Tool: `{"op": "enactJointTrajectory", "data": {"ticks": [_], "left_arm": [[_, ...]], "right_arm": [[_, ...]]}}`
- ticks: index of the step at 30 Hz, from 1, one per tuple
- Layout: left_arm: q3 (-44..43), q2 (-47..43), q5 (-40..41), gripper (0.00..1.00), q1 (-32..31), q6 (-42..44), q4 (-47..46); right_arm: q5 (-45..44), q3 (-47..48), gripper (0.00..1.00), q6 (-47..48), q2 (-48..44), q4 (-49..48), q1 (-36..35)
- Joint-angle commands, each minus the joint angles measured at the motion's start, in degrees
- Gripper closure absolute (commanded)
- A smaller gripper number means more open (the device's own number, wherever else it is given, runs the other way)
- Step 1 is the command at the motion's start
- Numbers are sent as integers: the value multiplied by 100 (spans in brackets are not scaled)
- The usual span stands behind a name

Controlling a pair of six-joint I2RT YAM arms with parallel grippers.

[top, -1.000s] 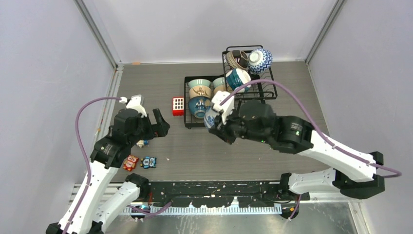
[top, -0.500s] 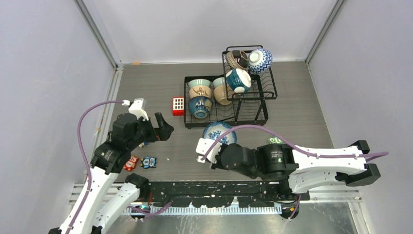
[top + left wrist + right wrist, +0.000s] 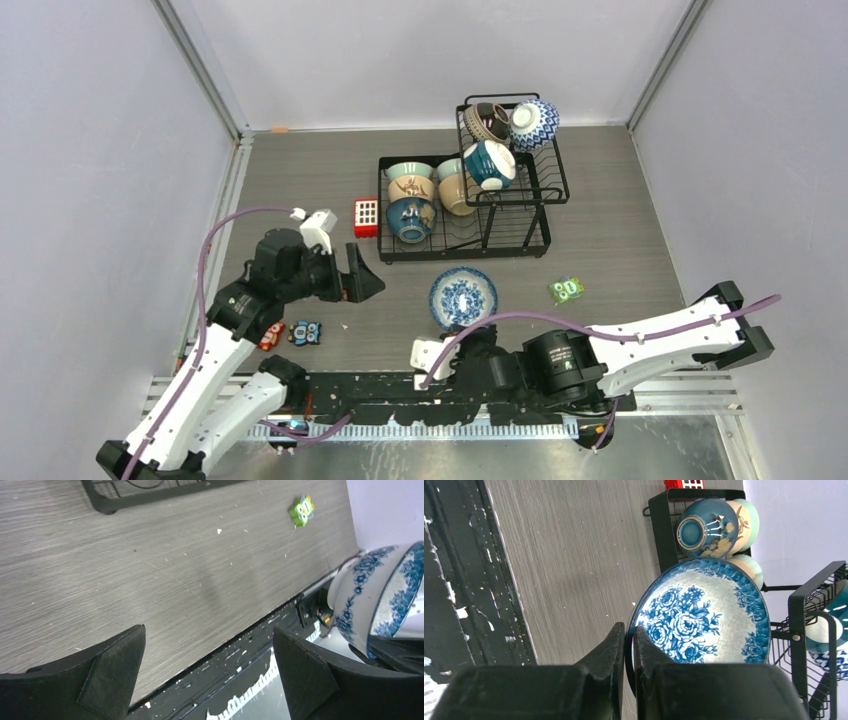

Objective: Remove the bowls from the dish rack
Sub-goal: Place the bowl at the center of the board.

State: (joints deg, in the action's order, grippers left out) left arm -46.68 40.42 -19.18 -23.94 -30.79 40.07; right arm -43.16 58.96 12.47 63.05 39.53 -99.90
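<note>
While right gripper (image 3: 628, 632) clamps near rim of floral bowl (image 3: 704, 615), bowl near of rack (image 3: 660, 535) | left gripper (image 3: 207, 637): jaws wide apart, empty, left of bowl

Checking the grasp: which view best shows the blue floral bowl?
Right wrist: the bowl is large, rim pinched in the right gripper. Top external shows it nearly whole but small; left wrist, only its outer side at the edge.

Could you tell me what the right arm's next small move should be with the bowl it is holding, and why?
Probably hold the blue floral bowl up toward the left gripper, so that it can take it. The right gripper pinches the bowl by its rim, the bowl is clear of the dish rack, and the left gripper is open and empty.
</note>
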Motion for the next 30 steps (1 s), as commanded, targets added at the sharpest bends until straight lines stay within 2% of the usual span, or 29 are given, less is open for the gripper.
{"op": "enactJointTrajectory", "data": {"ticks": [1, 5, 8, 12, 14, 16, 21, 30], "left_arm": [[-368, 99, -9, 0, -650, 101, -261], [-721, 337, 625, 0, -1471, 226, -85], [-1026, 453, 1524, 0, -2051, 383, 184], [-1264, 719, 1738, 1, -2387, 476, 225], [-1421, 947, 1846, 5, -2549, 515, 281], [-1553, 1161, 2238, 8, -2906, 609, 363], [-1918, 1634, 2924, 8, -3708, 891, 614], [-2190, 2218, 3111, 11, -3958, 1016, 695]], "right_arm": [[-626, -105, 99, 383, 105, -217, -301], [-361, -47, 99, 451, 318, -107, -362], [-51, 76, 99, 368, 433, 48, -358], [231, 226, 99, 340, 591, 234, -368], [286, 265, 99, 370, 651, 261, -370], [347, 341, 99, 374, 742, 338, -372], [458, 505, 99, 279, 814, 404, -364], [410, 751, 99, 202, 875, 527, -424]]}}
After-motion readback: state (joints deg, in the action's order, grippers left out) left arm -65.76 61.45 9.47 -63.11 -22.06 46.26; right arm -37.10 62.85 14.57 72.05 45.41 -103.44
